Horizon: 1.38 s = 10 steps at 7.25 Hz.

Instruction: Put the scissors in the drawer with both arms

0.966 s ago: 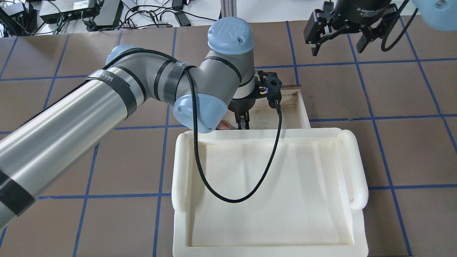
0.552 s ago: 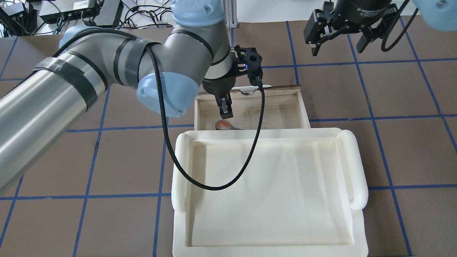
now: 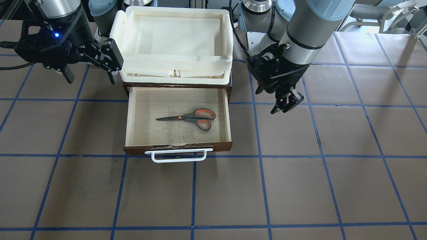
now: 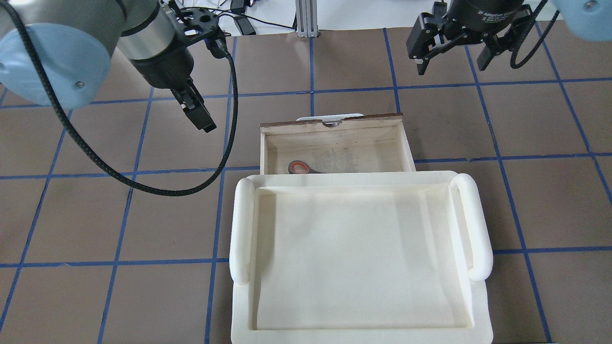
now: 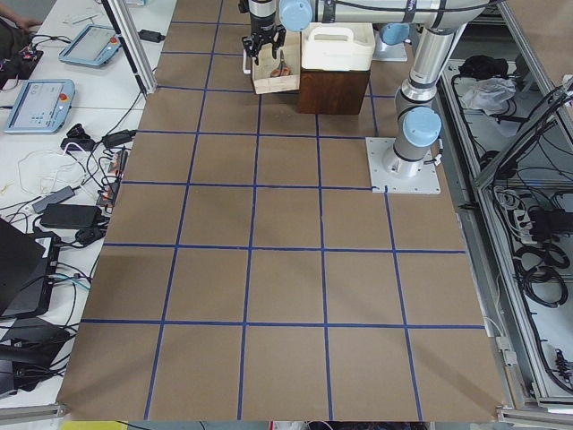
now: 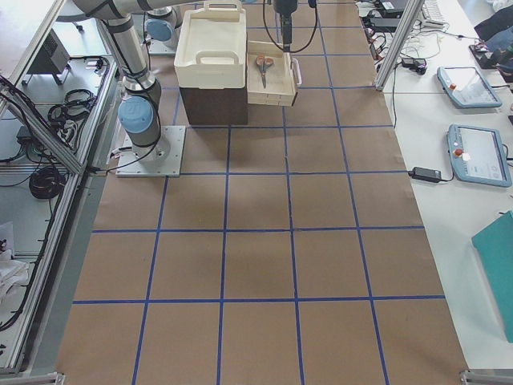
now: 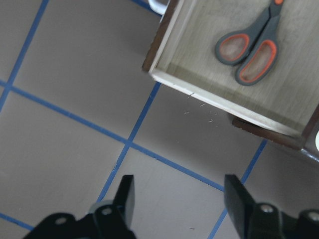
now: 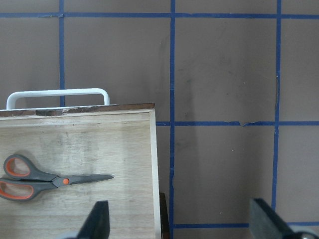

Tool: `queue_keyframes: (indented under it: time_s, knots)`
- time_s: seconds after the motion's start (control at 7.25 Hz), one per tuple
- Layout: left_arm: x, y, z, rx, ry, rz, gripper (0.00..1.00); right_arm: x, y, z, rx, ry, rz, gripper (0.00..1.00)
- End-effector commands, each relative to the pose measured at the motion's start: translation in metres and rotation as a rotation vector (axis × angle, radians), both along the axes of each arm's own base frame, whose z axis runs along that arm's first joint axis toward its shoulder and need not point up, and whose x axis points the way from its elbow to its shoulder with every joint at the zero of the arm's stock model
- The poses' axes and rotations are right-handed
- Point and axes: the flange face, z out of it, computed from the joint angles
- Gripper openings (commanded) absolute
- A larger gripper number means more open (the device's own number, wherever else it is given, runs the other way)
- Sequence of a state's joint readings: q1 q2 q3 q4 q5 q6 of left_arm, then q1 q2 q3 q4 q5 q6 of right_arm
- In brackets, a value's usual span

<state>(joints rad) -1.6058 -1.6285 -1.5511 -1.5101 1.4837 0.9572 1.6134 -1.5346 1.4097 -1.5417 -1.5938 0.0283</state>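
Note:
The scissors (image 3: 191, 117) lie flat inside the open drawer (image 3: 150, 130), handles toward the robot's left and blades toward its right. They also show in the overhead view (image 4: 299, 167), half hidden by the foam tray, in the left wrist view (image 7: 249, 47) and in the right wrist view (image 8: 45, 180). My left gripper (image 4: 203, 122) is open and empty above the table, off the drawer's left side; its fingers (image 7: 124, 196) stand apart. My right gripper (image 4: 452, 67) is open and empty, hovering beyond the drawer's right front corner.
The cream-white foam tray (image 4: 363, 258) sits on top of the dark cabinet behind the drawer. The white bar handle (image 3: 178, 156) sticks out from the drawer's front. The brown table with blue tape lines (image 3: 300, 166) surrounds it.
My left gripper has risen out of the drawer and swung away to the left, leaving the scissors lying in the drawer. The right arm has not moved.

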Motion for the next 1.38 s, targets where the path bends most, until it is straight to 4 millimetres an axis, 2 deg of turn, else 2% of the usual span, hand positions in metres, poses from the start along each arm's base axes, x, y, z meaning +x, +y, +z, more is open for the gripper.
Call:
queue_keyframes:
  time_s: [0.0, 0.41, 0.55, 0.97, 1.24]
  knots:
    - [0.017, 0.017, 0.034, -0.037, 0.004, 0.332, 1.0, 0.001, 0.0, 0.0, -0.001, -0.002, -0.005, 1.0]
    - [0.022, 0.041, 0.055, -0.019, -0.016, 0.878, 1.0, 0.001, -0.001, -0.001, -0.001, -0.004, -0.008, 1.0]
    - [0.024, 0.046, 0.059, -0.014, -0.012, 0.968, 1.0, 0.001, -0.002, 0.001, -0.013, -0.005, -0.008, 1.0]
    - [0.029, 0.048, 0.047, 0.025, -0.031, 1.016, 1.0, 0.003, -0.002, 0.0, -0.011, -0.017, -0.005, 1.0]
    - [0.028, 0.049, 0.048, 0.026, -0.028, 1.04, 1.0, 0.003, -0.002, 0.0, -0.011, -0.017, -0.005, 1.0]
